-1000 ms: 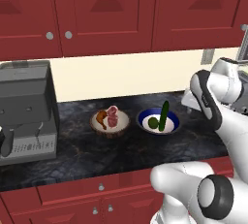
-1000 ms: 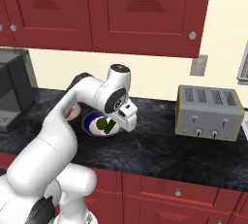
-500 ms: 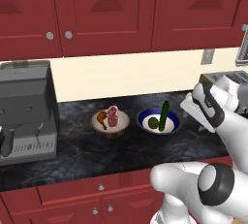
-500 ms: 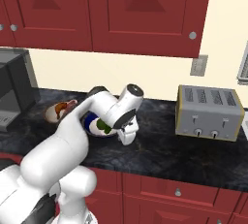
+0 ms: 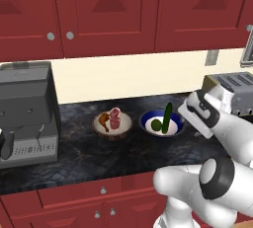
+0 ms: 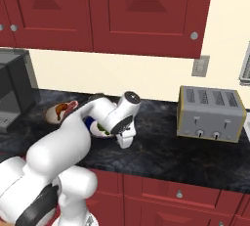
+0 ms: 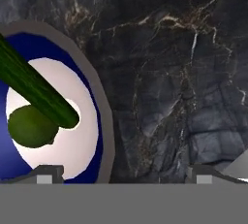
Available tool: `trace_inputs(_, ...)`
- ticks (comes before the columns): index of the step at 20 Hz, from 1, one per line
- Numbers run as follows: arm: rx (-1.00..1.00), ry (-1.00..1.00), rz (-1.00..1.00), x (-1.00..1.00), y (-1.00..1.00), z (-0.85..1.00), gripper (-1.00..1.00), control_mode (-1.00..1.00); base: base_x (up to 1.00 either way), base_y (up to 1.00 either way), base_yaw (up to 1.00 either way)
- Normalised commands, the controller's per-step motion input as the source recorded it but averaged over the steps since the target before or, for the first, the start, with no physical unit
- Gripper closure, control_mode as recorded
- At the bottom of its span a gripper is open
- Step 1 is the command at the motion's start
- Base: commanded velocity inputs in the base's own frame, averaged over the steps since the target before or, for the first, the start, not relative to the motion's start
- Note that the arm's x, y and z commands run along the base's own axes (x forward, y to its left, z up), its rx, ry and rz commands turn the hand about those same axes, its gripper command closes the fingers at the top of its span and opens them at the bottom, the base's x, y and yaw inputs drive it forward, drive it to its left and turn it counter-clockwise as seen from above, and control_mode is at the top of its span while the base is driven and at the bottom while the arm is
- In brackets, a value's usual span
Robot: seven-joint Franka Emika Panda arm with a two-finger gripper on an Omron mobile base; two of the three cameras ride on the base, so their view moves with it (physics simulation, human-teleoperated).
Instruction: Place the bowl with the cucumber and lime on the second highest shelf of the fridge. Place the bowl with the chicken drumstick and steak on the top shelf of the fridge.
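Veg bowl [image 5: 160, 123] on counter [image 5: 99, 158], right of meat bowl [image 5: 112, 125]; toaster [image 5: 232, 91] far right.

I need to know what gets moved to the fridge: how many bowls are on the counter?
2. The wooden bowl with meat sits left; the blue bowl with cucumber and lime sits right of it.

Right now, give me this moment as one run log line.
blue bowl: on counter, holds cucumber and lime | gripper: open beside it | not grasped
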Motion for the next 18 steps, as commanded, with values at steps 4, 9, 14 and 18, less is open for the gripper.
trace_inputs(4, 0.0, 0.0, 0.0, 0.25, 0.16, -0.35, -1.0, -1.0, 0.0, 0.0, 0.0)
trace_inputs(9, 0.0, 0.0, 0.0, 0.23, 0.07, -0.32, -1.0, -1.0, 0.0, 0.0, 0.0)
trace_inputs(14, -0.02, 0.0, 0.0, 0.31, 0.01, -0.25, -1.0, -1.0, 0.0, 0.0, 0.0)
trace_inputs(18, -0.03, 0.0, -0.01, 0.2, 0.0, -0.25, -1.0, -1.0, 0.0, 0.0, 0.0)
